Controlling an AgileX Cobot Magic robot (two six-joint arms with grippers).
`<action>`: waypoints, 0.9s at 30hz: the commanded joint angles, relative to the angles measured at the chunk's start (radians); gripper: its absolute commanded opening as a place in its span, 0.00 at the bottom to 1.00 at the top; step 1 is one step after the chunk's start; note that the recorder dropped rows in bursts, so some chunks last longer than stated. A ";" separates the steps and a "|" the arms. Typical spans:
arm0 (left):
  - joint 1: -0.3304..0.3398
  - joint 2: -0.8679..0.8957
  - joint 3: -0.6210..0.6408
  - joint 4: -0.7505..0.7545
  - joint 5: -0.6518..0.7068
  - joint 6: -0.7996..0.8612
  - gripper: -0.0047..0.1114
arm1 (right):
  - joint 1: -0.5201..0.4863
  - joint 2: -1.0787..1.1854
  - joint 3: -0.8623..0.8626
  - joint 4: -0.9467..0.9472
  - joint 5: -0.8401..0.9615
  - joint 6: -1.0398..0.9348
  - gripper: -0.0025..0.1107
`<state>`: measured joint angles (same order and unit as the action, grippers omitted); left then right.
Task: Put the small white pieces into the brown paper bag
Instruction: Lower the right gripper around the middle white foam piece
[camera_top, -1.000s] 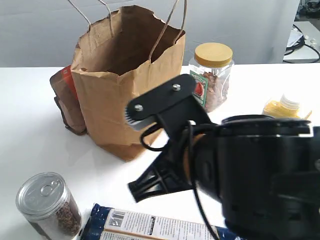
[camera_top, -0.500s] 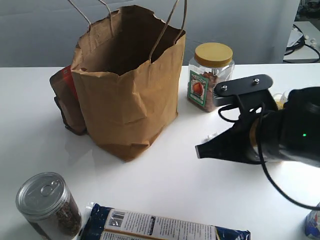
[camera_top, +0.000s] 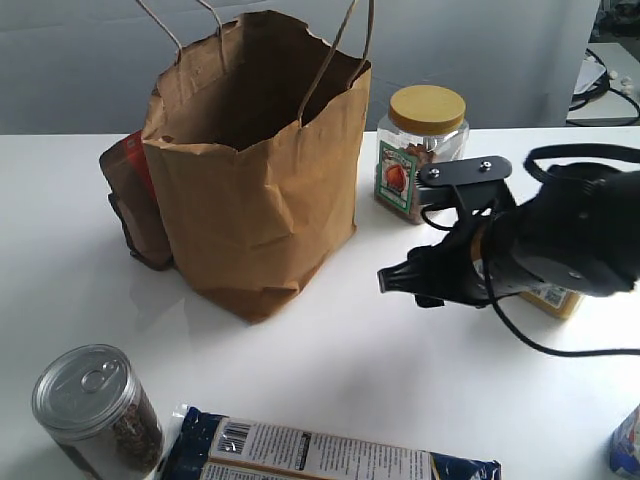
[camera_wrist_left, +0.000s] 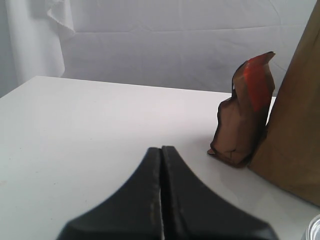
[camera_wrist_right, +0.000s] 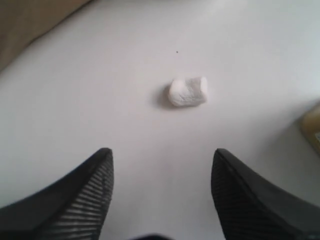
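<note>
The brown paper bag stands open and upright at the back left, and its side fills one edge of the left wrist view. One small white piece lies on the white table ahead of my right gripper, which is open with nothing between its fingers. In the exterior view that gripper hangs low over the table right of the bag, and the arm hides the piece. No other white piece shows. My left gripper is shut and empty above the table, pointing past the bag's left side.
A dark red-and-brown pouch leans against the bag's left side. A yellow-lidded jar stands behind my right gripper, a yellow-brown box under the arm. A silver-topped can and a blue packet lie at the front.
My right arm has swung from close in front of the camera to the right and down, ending low over the table beside the jar. The bag and other items have not moved.
</note>
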<state>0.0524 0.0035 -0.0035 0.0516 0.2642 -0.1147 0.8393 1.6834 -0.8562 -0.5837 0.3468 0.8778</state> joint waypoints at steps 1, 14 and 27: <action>-0.007 -0.003 0.004 -0.008 -0.005 -0.006 0.04 | -0.005 0.104 -0.112 -0.007 0.019 -0.008 0.51; -0.007 -0.003 0.004 -0.008 -0.005 -0.006 0.04 | -0.043 0.299 -0.251 -0.067 0.110 0.038 0.51; -0.007 -0.003 0.004 -0.008 -0.005 -0.006 0.04 | -0.086 0.302 -0.251 -0.067 -0.019 0.042 0.51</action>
<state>0.0524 0.0035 -0.0035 0.0516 0.2642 -0.1147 0.7575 1.9885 -1.1012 -0.6405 0.3503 0.9187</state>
